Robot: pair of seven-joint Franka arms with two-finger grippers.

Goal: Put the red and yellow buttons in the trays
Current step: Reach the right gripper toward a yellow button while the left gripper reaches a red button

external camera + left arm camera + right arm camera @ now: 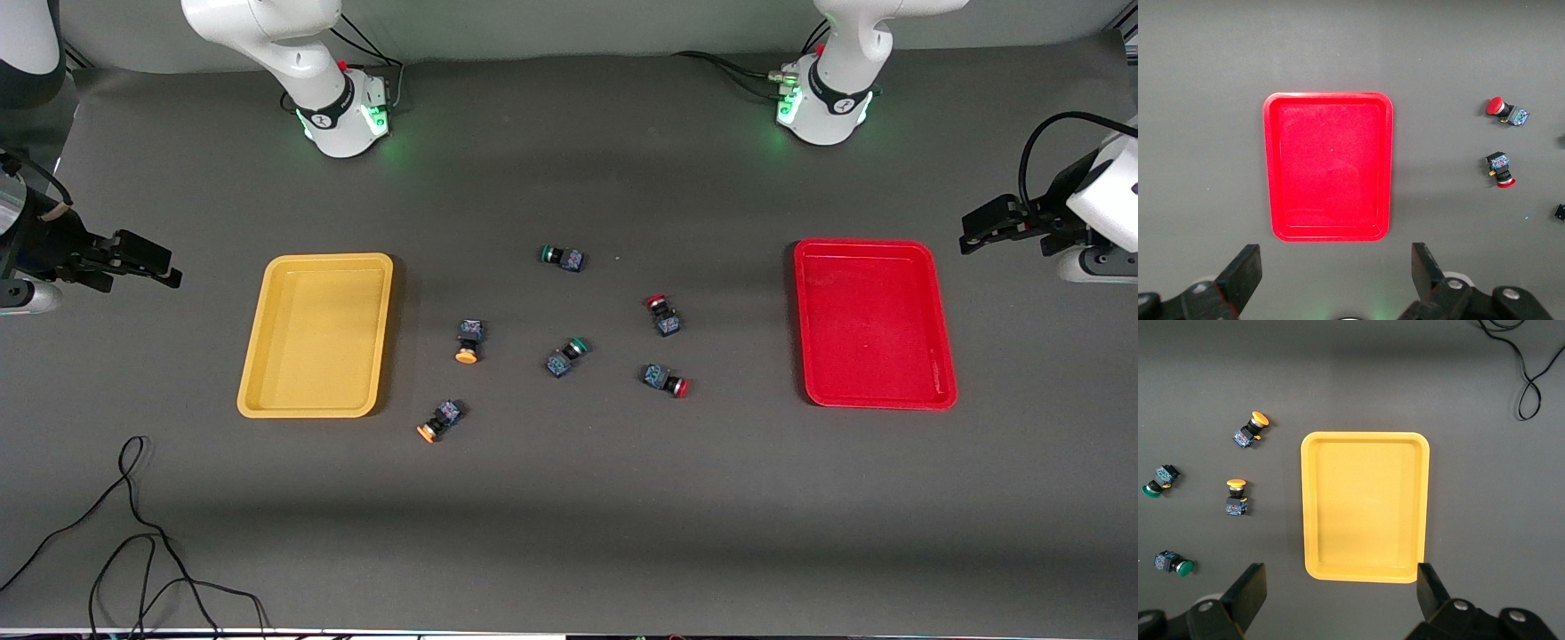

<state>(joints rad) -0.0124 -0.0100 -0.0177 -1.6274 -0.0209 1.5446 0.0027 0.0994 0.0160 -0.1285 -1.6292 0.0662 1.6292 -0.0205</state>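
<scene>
Two orange-yellow-capped buttons lie on the table beside the empty yellow tray, toward the right arm's end. Two red-capped buttons lie toward the empty red tray, at the left arm's end. My left gripper is open and empty, high over the table edge by the red tray; its view shows the red buttons. My right gripper is open and empty, high by the yellow tray; its view shows the orange buttons.
Two green-capped buttons lie among the others at the table's middle. A loose black cable lies on the table near the front camera at the right arm's end. The arm bases stand farthest from the camera.
</scene>
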